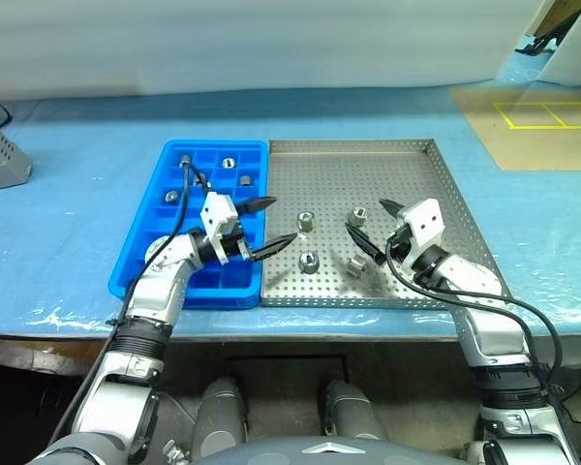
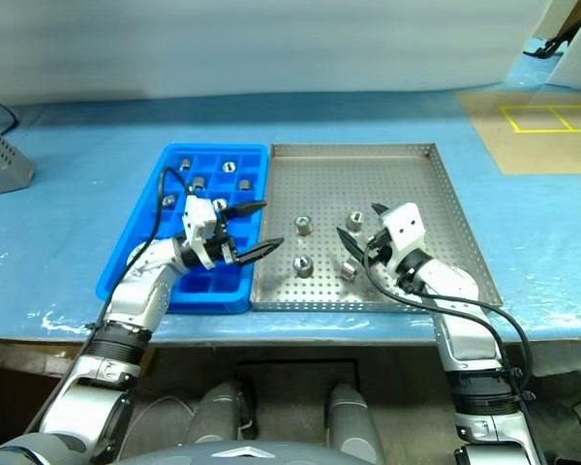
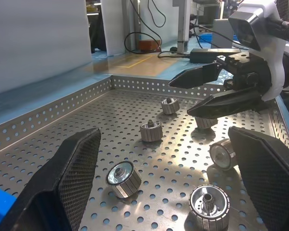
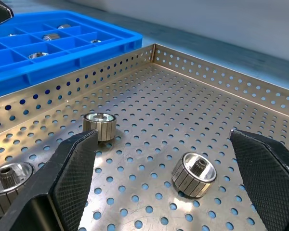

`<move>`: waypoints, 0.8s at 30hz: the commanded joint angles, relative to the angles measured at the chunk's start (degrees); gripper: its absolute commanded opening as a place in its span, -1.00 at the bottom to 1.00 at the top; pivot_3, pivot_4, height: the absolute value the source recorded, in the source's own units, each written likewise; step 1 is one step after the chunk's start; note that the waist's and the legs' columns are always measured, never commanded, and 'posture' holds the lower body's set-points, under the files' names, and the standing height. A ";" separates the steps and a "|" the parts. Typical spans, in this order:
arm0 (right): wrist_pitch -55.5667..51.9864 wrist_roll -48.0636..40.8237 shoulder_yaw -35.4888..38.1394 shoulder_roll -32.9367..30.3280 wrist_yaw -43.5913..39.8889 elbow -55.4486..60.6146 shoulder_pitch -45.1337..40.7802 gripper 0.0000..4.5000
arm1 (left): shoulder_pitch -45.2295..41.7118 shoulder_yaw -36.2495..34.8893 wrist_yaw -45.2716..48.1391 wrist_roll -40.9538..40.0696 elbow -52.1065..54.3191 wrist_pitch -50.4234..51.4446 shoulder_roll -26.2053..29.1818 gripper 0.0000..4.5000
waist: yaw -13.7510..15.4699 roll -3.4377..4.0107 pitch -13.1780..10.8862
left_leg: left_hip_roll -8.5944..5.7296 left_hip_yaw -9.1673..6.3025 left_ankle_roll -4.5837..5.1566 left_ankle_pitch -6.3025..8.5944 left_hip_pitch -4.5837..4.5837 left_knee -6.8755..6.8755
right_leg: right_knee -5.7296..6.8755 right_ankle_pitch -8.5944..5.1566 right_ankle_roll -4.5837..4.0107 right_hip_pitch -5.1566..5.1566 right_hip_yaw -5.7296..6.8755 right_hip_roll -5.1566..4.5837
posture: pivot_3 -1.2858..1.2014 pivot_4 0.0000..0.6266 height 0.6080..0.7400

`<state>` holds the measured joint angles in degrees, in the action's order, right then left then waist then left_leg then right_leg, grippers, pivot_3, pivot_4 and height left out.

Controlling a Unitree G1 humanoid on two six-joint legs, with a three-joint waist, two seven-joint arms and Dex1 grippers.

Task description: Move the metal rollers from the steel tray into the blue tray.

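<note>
Left eye view: blue-covered table [image 1: 68,232]

Head cams overhead—wrists prob. tray-level

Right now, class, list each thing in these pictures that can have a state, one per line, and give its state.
left gripper: open, empty, at the blue tray's edge by the steel tray.
right gripper: open, empty, above the steel tray.
steel tray: six metal rollers loose on it, some upright, some tipped.
blue tray: rollers lie in several far compartments; many near ones empty.
</note>
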<state>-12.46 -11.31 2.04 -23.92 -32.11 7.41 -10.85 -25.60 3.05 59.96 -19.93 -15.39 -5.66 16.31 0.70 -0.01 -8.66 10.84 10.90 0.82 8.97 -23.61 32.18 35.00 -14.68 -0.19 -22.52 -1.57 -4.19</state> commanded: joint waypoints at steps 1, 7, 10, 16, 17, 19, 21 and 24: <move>1.23 -0.42 0.71 0.22 0.42 1.46 -0.08 1.00 | -0.27 -0.26 0.08 -0.62 2.08 0.08 0.26 0.98 | 0.00 0.00 0.00 | 0.00 0.00 0.00 0.00 0.00 0.00 | 0.00 0.00 0.00 0.00 0.00 0.00 | -0.17 -0.52 1.00; 1.09 -0.35 0.74 0.34 0.91 1.95 0.34 1.00 | -0.40 -0.17 0.40 -0.68 2.07 0.14 0.32 0.98 | -0.03 0.00 0.00 | 0.00 0.01 0.00 0.00 0.00 0.00 | 0.00 0.00 0.00 0.00 0.00 0.00 | -0.18 -0.52 1.00; 1.09 -0.42 0.75 0.45 1.30 2.13 0.61 1.00 | -0.29 -0.12 0.62 -0.74 2.09 0.11 0.34 0.98 | -0.06 0.00 0.00 | 0.00 0.03 0.00 0.00 0.01 0.00 | 0.00 0.00 0.00 0.00 -0.01 0.00 | -0.19 -0.52 1.00; 1.13 -0.05 0.73 0.80 2.35 2.74 1.43 1.00 | -7.29 -0.87 -4.14 2.15 -5.28 -1.16 -1.64 0.98 | -0.01 0.00 0.00 | 0.01 0.18 0.00 0.00 0.01 0.01 | 0.02 0.00 0.00 0.01 0.01 0.00 | -0.20 -0.52 1.00; 1.07 -0.13 0.91 0.79 2.49 2.72 1.48 1.00 | -11.14 -0.33 -7.11 3.07 -6.28 0.19 -3.68 0.98 | 0.13 -0.02 -0.01 | 0.01 0.24 0.00 -0.01 0.01 0.04 | 0.05 0.00 0.00 0.01 0.02 0.00 | -0.20 -0.52 1.00; 1.01 -0.22 1.09 0.71 2.63 2.62 1.48 1.00 | -17.72 1.05 -11.17 5.40 -9.06 1.52 -6.96 0.98 | 0.32 -0.09 -0.06 | -0.01 0.30 0.04 -0.04 -0.03 0.11 | 0.09 0.03 0.00 0.03 0.02 -0.05 | -0.21 -0.52 1.00; 1.18 -0.21 1.26 0.83 2.93 2.60 1.60 1.00 | -24.63 2.39 -13.80 8.46 -15.37 1.15 -9.68 0.98 | 0.24 -0.11 -0.07 | -0.06 0.29 0.12 -0.01 -0.02 0.20 | 0.05 0.08 0.00 0.10 0.00 -0.13 | -0.21 -0.52 1.00; 1.27 -0.35 1.35 1.02 3.16 2.70 1.74 1.00 | -31.22 3.02 -16.76 11.92 -25.49 -0.38 -11.66 0.98 | -0.52 -0.10 -0.06 | -0.07 0.26 0.18 0.02 0.00 0.33 | 0.03 0.13 0.08 0.13 -0.11 -0.14 | -0.23 -0.52 1.00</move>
<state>-12.32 -11.24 2.05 -22.84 -29.46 7.86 -9.13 -56.32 5.61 44.84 -10.02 -36.34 -5.01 4.41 0.18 -0.11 -8.71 10.77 11.15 1.00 8.99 -23.57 32.49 35.00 -14.54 -0.10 -22.41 -1.74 -4.31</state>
